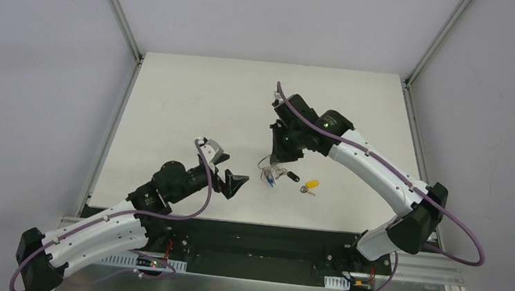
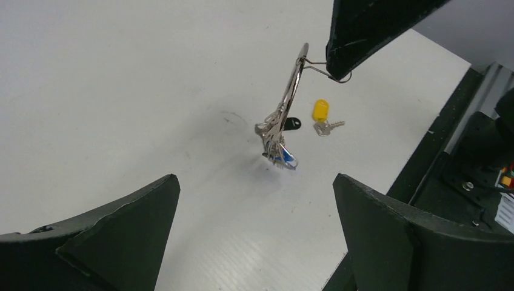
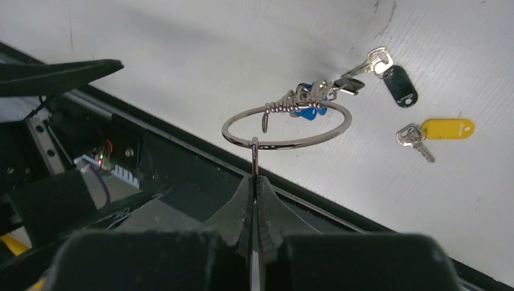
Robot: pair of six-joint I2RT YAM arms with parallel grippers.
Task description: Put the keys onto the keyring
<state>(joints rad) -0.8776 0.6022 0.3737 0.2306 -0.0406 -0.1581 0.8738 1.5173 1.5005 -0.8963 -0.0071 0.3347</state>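
White table (image 1: 196, 99) below me. My left gripper (image 1: 228, 168) hovers spread wide, empty. My right gripper (image 3: 253, 182) is pinched tight on the keyring (image 2: 291, 85), holding it upright, its bunch (image 2: 277, 148) low over the table. The black-capped key (image 3: 400, 86) sits beside the bunch, and the yellow-capped key (image 3: 447, 128) lies slightly apart.

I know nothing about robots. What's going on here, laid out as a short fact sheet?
Right gripper: shut, pinching a small wire loop on the keyring and holding it up
Hanging on the ring: bunch of silver keys and a blue tag
Left gripper: open, empty, facing the ring
Yellow-headed key: flat on the white table, apart from the ring
Black-headed key: beside the bunch; unclear whether it is on the ring
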